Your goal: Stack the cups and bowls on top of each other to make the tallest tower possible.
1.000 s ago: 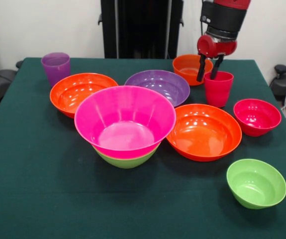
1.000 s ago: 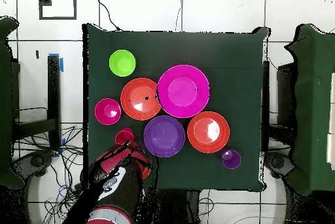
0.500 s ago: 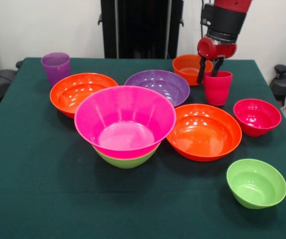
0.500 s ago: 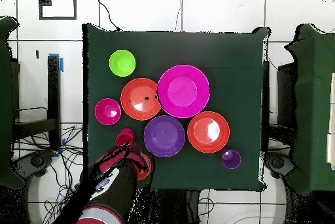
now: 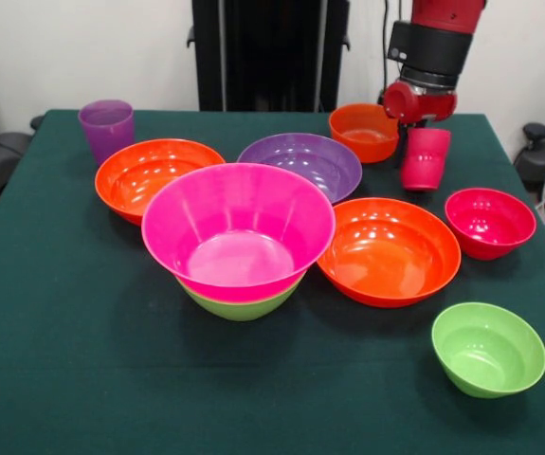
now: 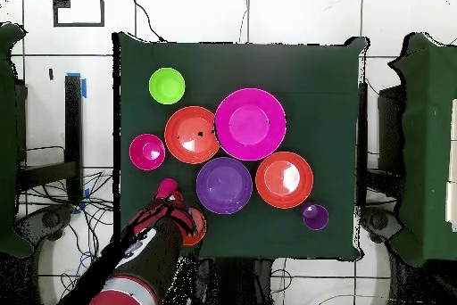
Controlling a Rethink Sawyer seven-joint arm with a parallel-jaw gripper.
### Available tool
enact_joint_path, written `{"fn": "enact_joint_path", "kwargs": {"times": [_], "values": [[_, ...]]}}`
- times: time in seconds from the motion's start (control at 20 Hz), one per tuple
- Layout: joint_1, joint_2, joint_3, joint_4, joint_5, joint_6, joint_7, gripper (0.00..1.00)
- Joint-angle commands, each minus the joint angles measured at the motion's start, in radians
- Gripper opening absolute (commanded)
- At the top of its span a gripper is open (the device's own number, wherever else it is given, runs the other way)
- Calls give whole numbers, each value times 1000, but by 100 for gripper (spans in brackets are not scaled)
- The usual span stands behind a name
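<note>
the gripper is clamped on the red cup, which hangs tilted and clear of the bench, with a small orange bowl just beside it and a small red bowl near below. further out, the tower is only a pink bowl nested in a green one, so by my reckoning the task is barely begun: the purple cup and the other bowls stand loose. the arm comes down near-vertical from above.
</note>
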Motion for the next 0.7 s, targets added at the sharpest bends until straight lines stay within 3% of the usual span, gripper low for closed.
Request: {"fn": "enact_joint_path", "kwargs": {"times": [0.05,0.55,0.7], "values": [[-2,39,46,-69,54,-58,165,0],[-57,-33,88,-31,17,-4,141,0],[-85,-126,91,-15,5,120,91,0]]}}
